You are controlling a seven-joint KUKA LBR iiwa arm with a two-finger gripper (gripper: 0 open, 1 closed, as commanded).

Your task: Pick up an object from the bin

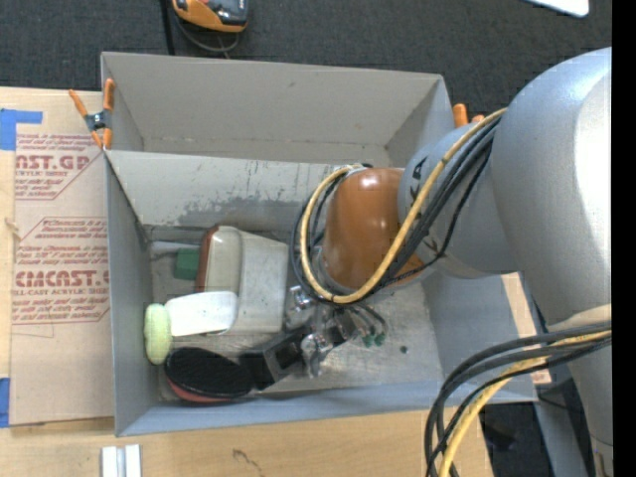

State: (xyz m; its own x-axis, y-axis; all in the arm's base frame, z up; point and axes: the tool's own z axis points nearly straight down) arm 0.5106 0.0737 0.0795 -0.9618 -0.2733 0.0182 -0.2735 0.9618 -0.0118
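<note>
Trouble, judging from this spot: catching two things at once, or nudging one aside instead of lifting it. Working in a tight corner, with the gripper (312,347) down near the floor of the bin (129,296), toward the front and about mid-width, touching or nearly touching the dark handle end of the black paddle (204,374); impossible to say which. Lying flat along the front wall, oval and red-rimmed, with its handle pointing right toward the gripper, and so looking like the nearest candidate for picking. Crowding in just behind: the white box (248,266), and to the left, just beside the paddle's far edge, the white bottle (202,313) with a yellow-green cap. Risking a slip off the thin flat handle, a scrape on the metal floor, or a bump against the box edge while closing or lifting. Also risking a snag from the cables (314,229) looping low beside the box.

Reaching in from the right and bending steeply downward, with the orange cover (360,229) at the wrist hanging over the middle of the bin and hiding much of the tool beneath. Open or closed: not possible to tell from here.
</note>
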